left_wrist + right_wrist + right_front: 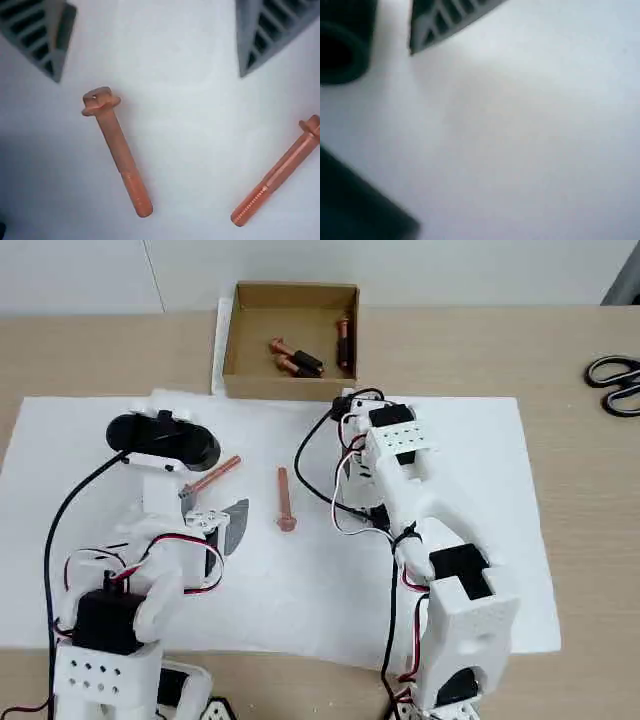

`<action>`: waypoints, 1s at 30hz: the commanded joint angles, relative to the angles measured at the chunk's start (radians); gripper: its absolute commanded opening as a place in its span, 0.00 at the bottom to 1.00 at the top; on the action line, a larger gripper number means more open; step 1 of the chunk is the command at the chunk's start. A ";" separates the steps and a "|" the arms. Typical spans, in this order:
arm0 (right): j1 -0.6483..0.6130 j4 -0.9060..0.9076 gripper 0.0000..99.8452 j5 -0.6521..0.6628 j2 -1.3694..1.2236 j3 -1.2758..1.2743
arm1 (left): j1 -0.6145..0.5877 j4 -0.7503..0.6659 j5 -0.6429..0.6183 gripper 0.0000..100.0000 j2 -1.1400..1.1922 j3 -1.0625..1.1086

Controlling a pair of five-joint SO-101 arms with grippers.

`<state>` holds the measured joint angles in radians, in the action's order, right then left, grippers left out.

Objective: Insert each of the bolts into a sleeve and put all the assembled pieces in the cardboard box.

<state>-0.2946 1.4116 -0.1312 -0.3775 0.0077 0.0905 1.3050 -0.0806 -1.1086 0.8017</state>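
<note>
L gripper (213, 510) released, ribbed grey fingers (50, 45) wide apart over white sheet (480, 540). Two copper flanged bolts (117, 160) lie flat mid-sheet, apart. Cardboard box (228, 340) at sheet's far edge holds sleeved bolts (296, 360). R gripper (346, 405) by box: grip can't tell; black round sleeve (340, 45) near.

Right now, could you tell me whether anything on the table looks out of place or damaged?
Nothing looks damaged or spilled. The one stray item is a pair of scissors lying off the white sheet at the right edge. A slanted bolt and a middle bolt lie loose, without sleeves.
</note>
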 commanded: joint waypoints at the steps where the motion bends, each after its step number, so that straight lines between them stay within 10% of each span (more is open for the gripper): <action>1: 0.012 -0.015 0.06 0.049 0.002 0.005 | -0.008 0.005 0.005 0.22 -0.005 -0.036; 21: 0.128 0.237 0.00 0.325 0.271 0.275 | -0.008 0.052 0.029 0.22 0.018 -0.125; 30: 0.133 0.251 0.00 0.365 0.355 0.273 | -0.012 0.112 0.041 0.22 0.517 -0.403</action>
<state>-0.1734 1.6510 0.2232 -0.0859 0.2378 0.0905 1.4078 -0.0514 -0.7633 0.5148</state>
